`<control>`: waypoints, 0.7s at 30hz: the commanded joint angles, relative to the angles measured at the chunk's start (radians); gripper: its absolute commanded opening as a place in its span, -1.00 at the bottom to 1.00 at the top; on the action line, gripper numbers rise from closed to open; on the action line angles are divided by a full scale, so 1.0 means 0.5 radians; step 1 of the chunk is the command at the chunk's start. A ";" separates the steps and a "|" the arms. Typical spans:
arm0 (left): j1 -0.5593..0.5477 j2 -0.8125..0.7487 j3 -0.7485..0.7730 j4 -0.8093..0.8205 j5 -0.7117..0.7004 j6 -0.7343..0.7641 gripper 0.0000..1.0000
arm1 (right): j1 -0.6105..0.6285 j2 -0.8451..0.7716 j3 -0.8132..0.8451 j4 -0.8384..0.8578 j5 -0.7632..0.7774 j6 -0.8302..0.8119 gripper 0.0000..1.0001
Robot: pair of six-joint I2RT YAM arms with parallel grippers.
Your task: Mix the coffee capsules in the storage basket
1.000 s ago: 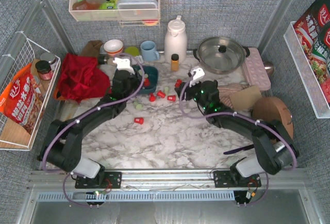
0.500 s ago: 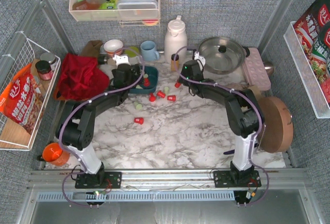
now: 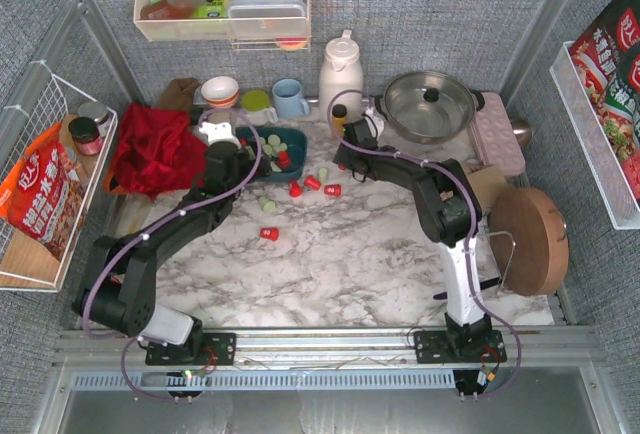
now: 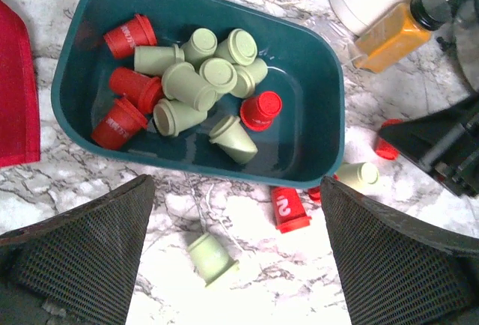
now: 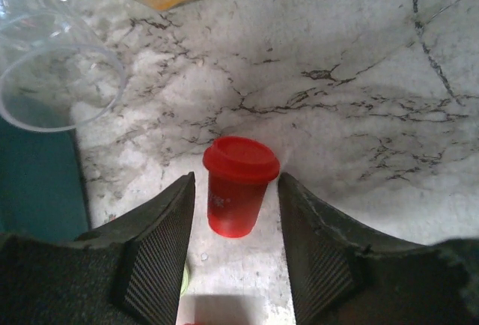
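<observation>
The dark teal storage basket [image 3: 297, 144] [image 4: 310, 126] holds several red and mint coffee capsules [image 4: 198, 85]. More capsules lie loose on the marble in front of it, among them a red one [image 3: 269, 234] and a red one [image 4: 288, 207] by the rim. My left gripper [image 3: 222, 154] [image 4: 236, 265] hangs just short of the basket, open wide, with a mint capsule [image 4: 211, 257] lying on the table between its fingers, untouched. My right gripper [image 3: 346, 157] [image 5: 236, 213] stands open astride an upright red capsule [image 5: 238, 183], a gap on each side.
An orange bottle with a black cap [image 3: 339, 119] [image 4: 397, 29] stands right of the basket, near a white thermos [image 3: 340, 74], a blue mug [image 3: 290, 99] and a lidded pot [image 3: 430, 104]. A red cloth [image 3: 155, 149] lies left. A clear cup [image 5: 52, 78] is near the right gripper.
The left gripper opened from half to wide and drew back left of the basket. The right arm came down and its jaws narrowed around the red capsule.
</observation>
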 commanded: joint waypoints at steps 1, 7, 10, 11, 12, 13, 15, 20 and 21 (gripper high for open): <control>-0.001 -0.097 -0.073 0.067 0.087 -0.076 0.99 | 0.015 0.136 0.209 -0.270 0.076 0.042 0.03; -0.002 -0.188 -0.166 0.082 0.102 -0.116 0.99 | 0.012 0.204 0.349 -0.639 0.193 0.134 -0.18; -0.002 -0.223 -0.219 0.108 0.122 -0.147 0.99 | 0.010 0.164 0.301 -0.640 0.202 0.105 -0.34; 0.000 -0.232 -0.232 0.113 0.121 -0.166 0.99 | 0.011 0.144 0.280 -0.626 0.202 0.086 -0.39; -0.002 -0.237 -0.241 0.112 0.111 -0.191 0.99 | 0.010 0.126 0.246 -0.602 0.196 0.063 -0.44; -0.002 -0.242 -0.247 0.099 0.098 -0.215 0.99 | 0.012 0.099 0.208 -0.558 0.184 0.035 -0.49; -0.001 -0.251 -0.246 0.073 0.066 -0.263 0.99 | 0.013 0.033 0.092 -0.425 0.141 -0.026 -0.52; -0.001 -0.301 -0.306 0.189 0.173 -0.298 0.99 | 0.010 -0.242 -0.239 -0.026 -0.023 -0.251 -0.58; 0.002 -0.313 -0.330 0.224 0.198 -0.312 0.99 | 0.010 -0.310 -0.302 0.039 -0.058 -0.293 -0.59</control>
